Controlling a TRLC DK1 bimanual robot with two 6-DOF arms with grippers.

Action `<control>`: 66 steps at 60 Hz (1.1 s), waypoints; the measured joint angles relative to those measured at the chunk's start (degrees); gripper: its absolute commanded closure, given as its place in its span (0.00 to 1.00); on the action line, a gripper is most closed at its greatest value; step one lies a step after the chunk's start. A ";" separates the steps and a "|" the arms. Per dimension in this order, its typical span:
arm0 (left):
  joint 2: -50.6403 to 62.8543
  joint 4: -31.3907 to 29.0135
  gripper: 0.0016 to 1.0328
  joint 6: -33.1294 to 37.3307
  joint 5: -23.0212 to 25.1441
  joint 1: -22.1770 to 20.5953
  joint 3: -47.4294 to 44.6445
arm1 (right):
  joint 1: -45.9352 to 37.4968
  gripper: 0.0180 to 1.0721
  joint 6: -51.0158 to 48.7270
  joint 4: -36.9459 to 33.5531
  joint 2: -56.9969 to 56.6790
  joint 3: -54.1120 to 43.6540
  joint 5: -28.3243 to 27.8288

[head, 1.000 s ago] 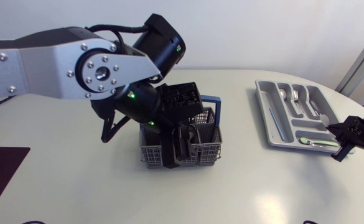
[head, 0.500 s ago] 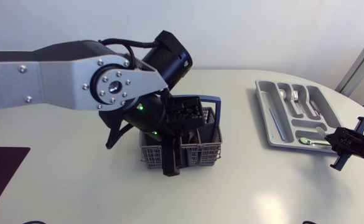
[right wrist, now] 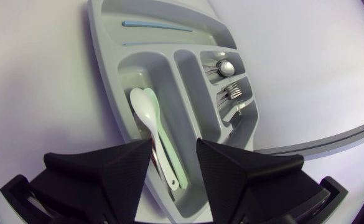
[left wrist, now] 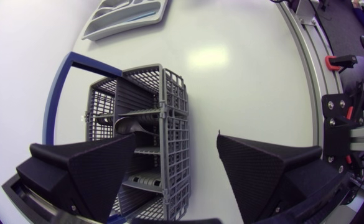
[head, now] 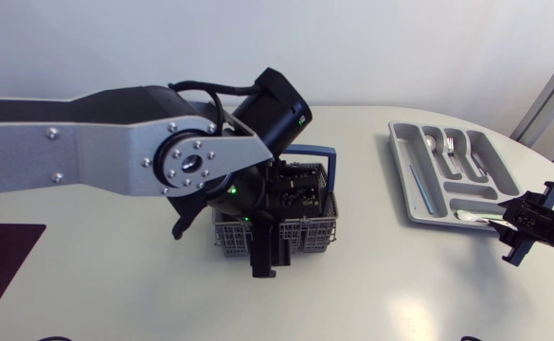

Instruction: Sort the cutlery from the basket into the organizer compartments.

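Hiding part of the basket (left wrist: 145,93): left pincer (left wrist: 175,140).

The left arm (head: 87,161) comes in from the left edge. Its long silver-grey link lies nearly level and ends in a round silver joint (head: 189,163) near the middle. Past that joint the black links fold down and under, with small green lights on them, and the wrist (head: 286,185) points steeply downward. The left pincer (left wrist: 175,142) stands wide open, its two broad wedge fingers (left wrist: 94,168) set far apart. The right arm (head: 553,227) shows only its black end at the right edge, held low and angled toward the left. The right pincer (right wrist: 174,149) is parted as well, with a much narrower gap between its fingers.
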 measured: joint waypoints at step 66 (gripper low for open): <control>6.47 13.03 0.68 13.29 -17.14 -3.45 -0.26 | 7.13 0.37 4.52 -19.30 -31.04 -13.90 -5.11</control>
